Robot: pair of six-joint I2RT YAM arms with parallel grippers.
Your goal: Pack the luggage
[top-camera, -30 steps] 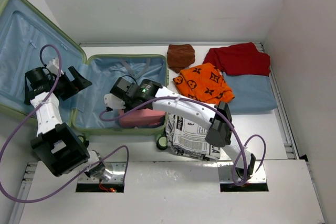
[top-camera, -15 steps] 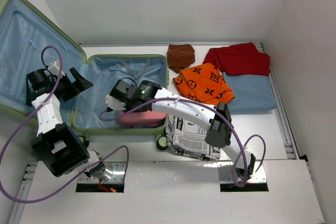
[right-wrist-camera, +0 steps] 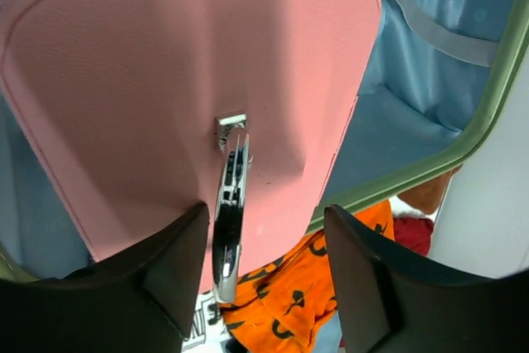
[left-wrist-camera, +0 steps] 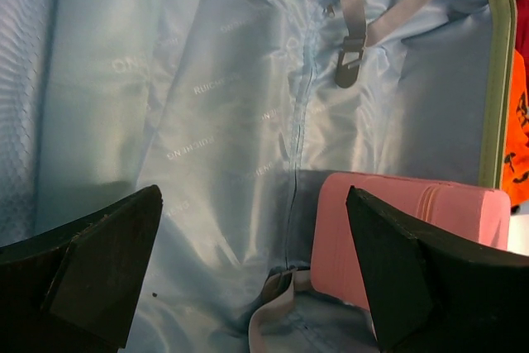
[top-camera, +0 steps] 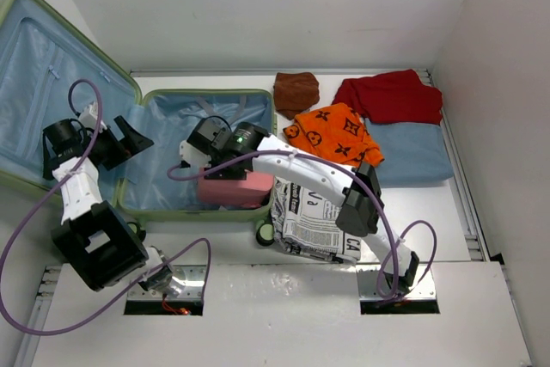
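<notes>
The luggage [top-camera: 163,139] lies open at the left, a pale-green shell with blue lining [left-wrist-camera: 207,97], its lid propped up at the far left. A small pink case [top-camera: 236,188] lies in its near right corner. My right gripper [top-camera: 203,162] hovers over that case, open; the case's metal handle [right-wrist-camera: 230,221] stands between the fingers, close to the left one, with a wide gap to the right one. My left gripper [top-camera: 129,135] hangs open over the lining with nothing between its fingers; in its wrist view the pink case [left-wrist-camera: 430,196] shows behind the right finger.
Right of the luggage lie an orange patterned cloth [top-camera: 335,137], a brown cloth [top-camera: 296,90], a red cloth [top-camera: 391,96] and a blue folded cloth [top-camera: 417,152]. A newspaper-print item [top-camera: 314,221] sits under the right arm. Grey straps [left-wrist-camera: 351,39] cross the lining.
My right gripper has gone from shut on the pink case's handle to open. The case now lies a little further right in the luggage. The left arm barely shifted.
</notes>
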